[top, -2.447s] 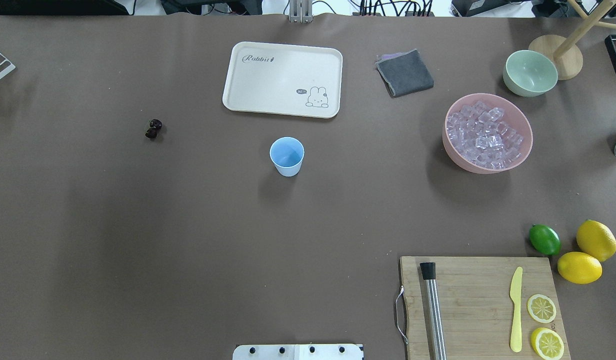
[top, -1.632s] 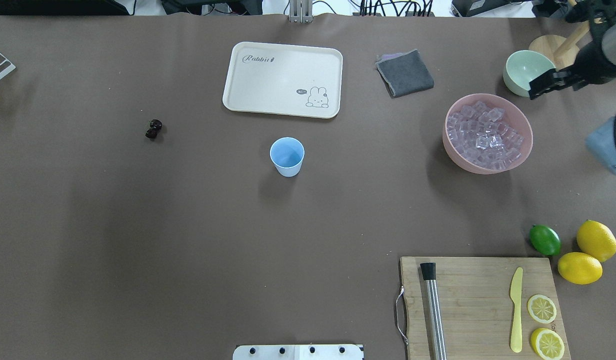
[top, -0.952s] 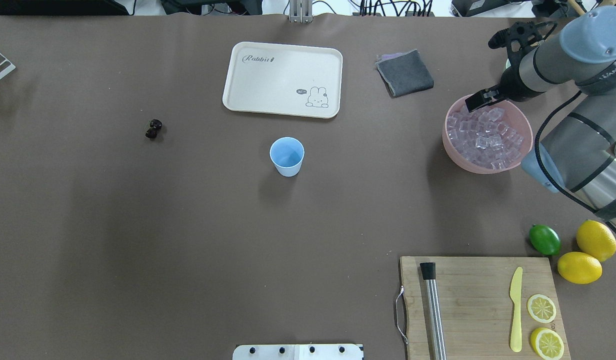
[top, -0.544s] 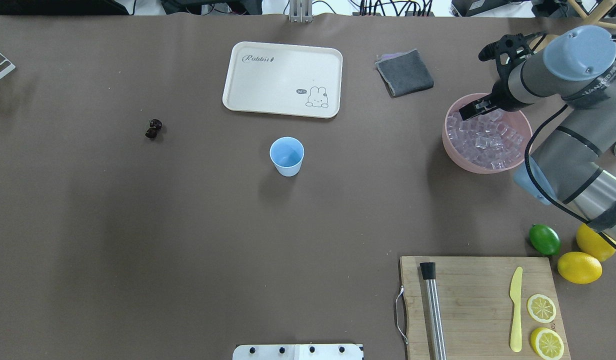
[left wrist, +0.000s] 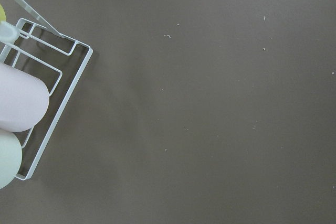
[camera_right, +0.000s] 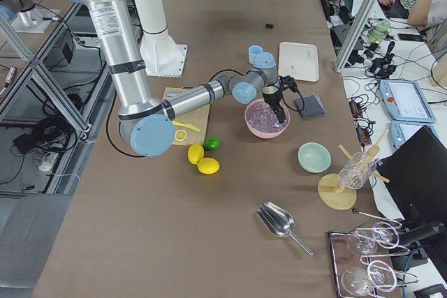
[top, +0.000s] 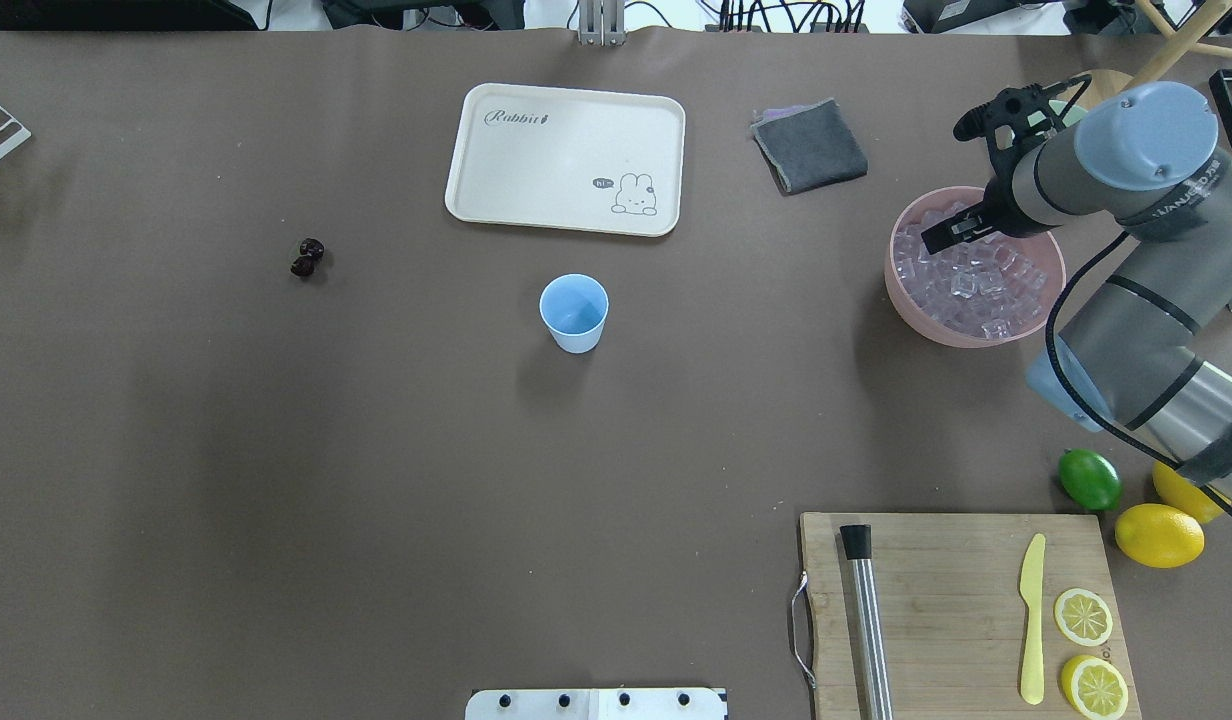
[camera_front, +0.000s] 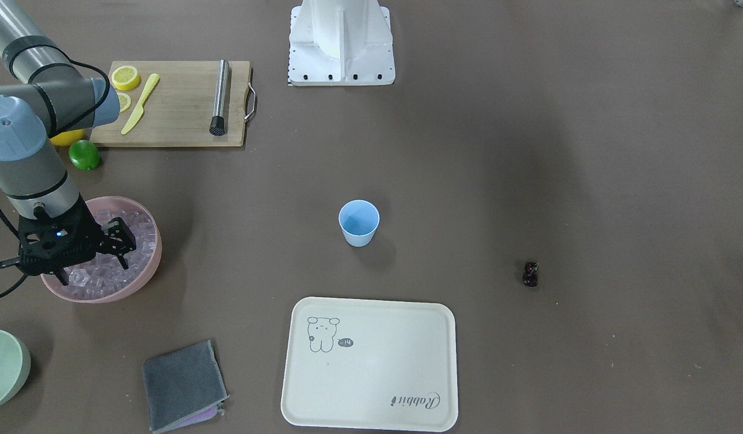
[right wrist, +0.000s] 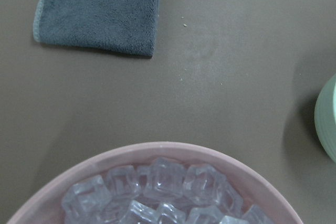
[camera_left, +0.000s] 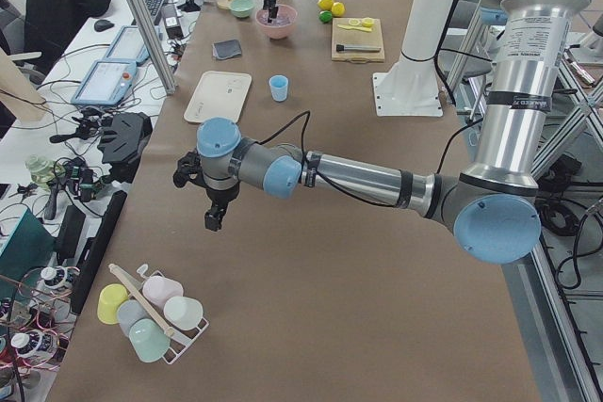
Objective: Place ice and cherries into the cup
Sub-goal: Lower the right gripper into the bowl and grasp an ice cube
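Over the pink bowl (top: 938,330), the right fingers (top: 946,236) hang apart, close above the ice (top: 981,285).

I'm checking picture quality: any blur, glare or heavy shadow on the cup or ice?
Overhead: cup sharp, soft shadow falling toward the robot, no glare. Right wrist: ice in focus, faint highlights only. Front: right gripper covers some ice, no blur.
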`<state>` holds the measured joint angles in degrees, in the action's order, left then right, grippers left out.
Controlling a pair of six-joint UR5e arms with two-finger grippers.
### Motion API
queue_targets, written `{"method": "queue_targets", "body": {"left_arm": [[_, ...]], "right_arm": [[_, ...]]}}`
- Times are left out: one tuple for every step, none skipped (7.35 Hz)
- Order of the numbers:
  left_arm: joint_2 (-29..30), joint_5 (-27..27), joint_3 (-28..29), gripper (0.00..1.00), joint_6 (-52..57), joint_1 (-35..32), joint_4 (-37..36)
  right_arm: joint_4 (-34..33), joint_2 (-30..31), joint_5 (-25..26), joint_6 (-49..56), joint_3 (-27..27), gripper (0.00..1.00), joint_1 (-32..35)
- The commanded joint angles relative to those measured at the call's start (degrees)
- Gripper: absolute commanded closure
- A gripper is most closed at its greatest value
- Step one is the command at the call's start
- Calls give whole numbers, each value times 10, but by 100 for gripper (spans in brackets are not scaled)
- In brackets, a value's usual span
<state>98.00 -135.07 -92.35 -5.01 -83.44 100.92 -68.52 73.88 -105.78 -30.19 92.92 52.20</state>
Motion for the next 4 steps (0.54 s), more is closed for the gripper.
{"method": "queue_targets", "body": {"left_arm": [[0,1,2,2,0,1,10],[0,1,6,2,0,1,11],[0,1,7,2,0,1,11],[0,1,9,2,0,4,12]], "right_arm": [[0,9,34,2,1,4,-14],[0,9,35,3,-1,4,-15],[0,9,36,4,-3,12,-16],[0,7,36,3,-2,21,-16]]}}
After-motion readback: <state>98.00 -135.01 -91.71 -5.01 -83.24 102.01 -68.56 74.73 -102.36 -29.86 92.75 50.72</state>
